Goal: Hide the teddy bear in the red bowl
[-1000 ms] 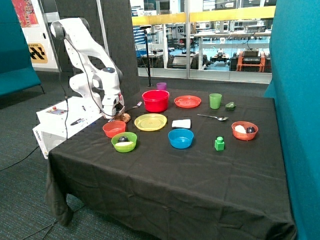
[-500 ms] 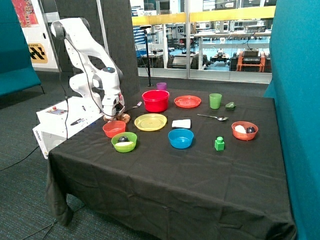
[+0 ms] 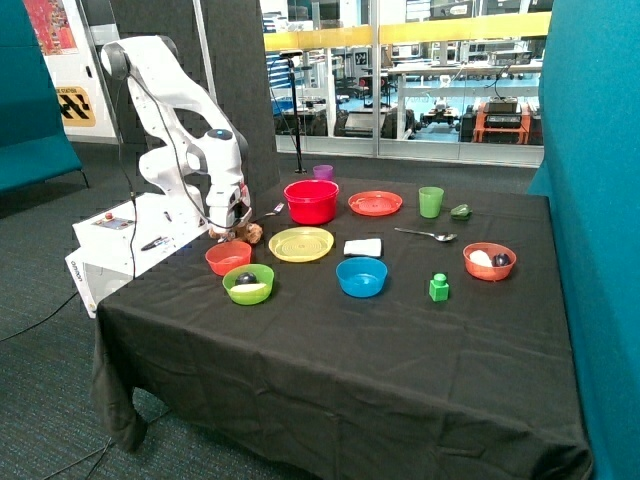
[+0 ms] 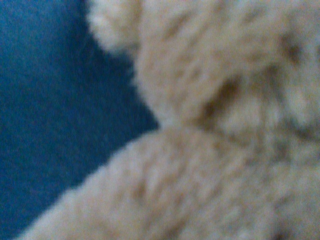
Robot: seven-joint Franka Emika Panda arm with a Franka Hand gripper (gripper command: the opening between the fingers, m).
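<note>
The teddy bear (image 3: 250,233), a small brown plush toy, is at the table's edge by the arm's base, between a small orange-red bowl and a yellow plate. My gripper (image 3: 237,228) is down on it, right at its side. In the wrist view the bear's tan fur (image 4: 225,125) fills nearly all of the picture, very close to the camera, with the tablecloth (image 4: 50,100) beside it. The red bowl (image 3: 311,201), large and deep, stands upright a little farther back on the table, beyond the yellow plate. It looks empty from here.
Around the bear are a small orange-red bowl (image 3: 228,257), a green bowl (image 3: 248,284) holding something, a yellow plate (image 3: 301,244) and a fork (image 3: 270,211). Farther off are an orange plate (image 3: 375,203), a blue bowl (image 3: 361,276) and a purple cup (image 3: 323,172).
The arm's wrist has shifted slightly up and toward the red bowl. The teddy bear seems to have moved a little with it.
</note>
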